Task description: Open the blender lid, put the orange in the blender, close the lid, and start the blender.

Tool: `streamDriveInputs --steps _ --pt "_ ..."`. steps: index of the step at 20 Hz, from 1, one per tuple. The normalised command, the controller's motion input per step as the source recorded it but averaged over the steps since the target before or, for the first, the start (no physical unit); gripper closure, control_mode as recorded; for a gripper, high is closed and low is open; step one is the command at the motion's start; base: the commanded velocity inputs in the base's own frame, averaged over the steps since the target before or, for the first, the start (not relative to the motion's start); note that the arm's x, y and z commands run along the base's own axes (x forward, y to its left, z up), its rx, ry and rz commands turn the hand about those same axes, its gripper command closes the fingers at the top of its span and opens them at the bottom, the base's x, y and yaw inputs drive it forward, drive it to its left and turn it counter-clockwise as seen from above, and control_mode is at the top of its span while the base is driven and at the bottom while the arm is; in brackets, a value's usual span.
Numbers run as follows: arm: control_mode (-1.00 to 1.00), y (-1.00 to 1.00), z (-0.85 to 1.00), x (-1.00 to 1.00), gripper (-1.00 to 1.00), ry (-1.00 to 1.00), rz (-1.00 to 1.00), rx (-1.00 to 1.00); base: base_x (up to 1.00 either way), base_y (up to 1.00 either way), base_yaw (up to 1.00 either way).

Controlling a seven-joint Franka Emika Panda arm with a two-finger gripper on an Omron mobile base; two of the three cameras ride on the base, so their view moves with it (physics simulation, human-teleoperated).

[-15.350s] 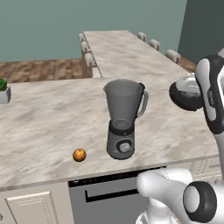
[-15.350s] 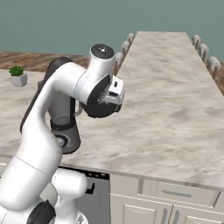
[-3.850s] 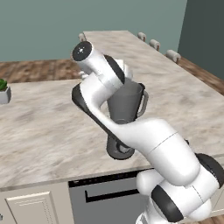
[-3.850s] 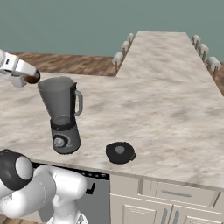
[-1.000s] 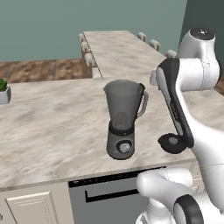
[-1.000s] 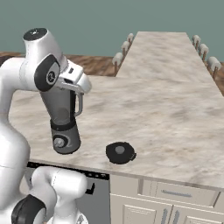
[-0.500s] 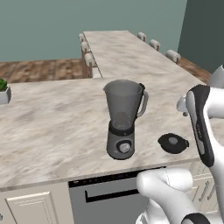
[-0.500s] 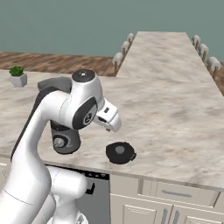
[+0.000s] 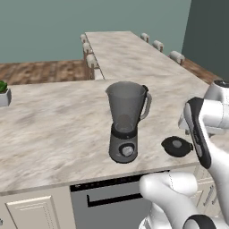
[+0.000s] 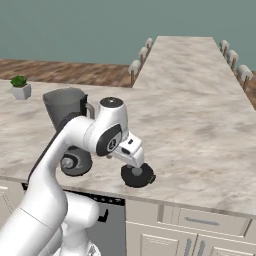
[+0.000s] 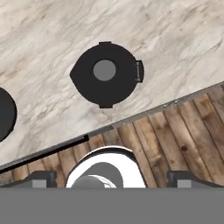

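Note:
The grey blender (image 9: 126, 123) stands near the counter's front edge with its smoky jar uncovered; in the right base view my arm partly covers its base (image 10: 75, 162). The dark blender lid (image 9: 177, 146) lies flat on the counter to the blender's right, knob up (image 11: 106, 73). My gripper (image 10: 134, 164) hangs just above the lid (image 10: 138, 175), pointing down at it. In the hand view the gripper (image 11: 112, 177) is open, its fingertips (image 11: 41, 177) wide apart with nothing between them. The orange is hidden; I cannot make it out through the jar.
A potted plant (image 9: 2, 91) sits at the counter's far left. The counter edge (image 11: 131, 119) runs just past the lid, with wooden floor (image 11: 175, 131) beyond. A dishwasher front (image 9: 112, 197) is below the blender. A long island with stools (image 9: 129, 49) stretches behind.
My arm has swung down from beside the jar's top to right above the lid. The lid, held in my gripper before, now lies on the counter; the blender has stayed put. The orange no longer lies on the counter.

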Motion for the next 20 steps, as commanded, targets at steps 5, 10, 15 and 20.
streamDriveInputs --steps 5,10,15,20 --pt "-1.00 0.00 -0.31 0.43 -1.00 0.00 0.01 0.05 0.00 0.00 0.00" --pt "-1.00 0.00 -0.27 0.38 -1.00 0.00 0.02 0.06 0.00 0.00 0.00" --pt "-1.00 -0.02 -0.40 0.21 -1.00 0.00 0.00 0.01 0.00 0.00 0.00" --pt "-1.00 -0.07 -0.38 0.07 -1.00 0.02 0.00 0.00 0.00 0.00 0.00"
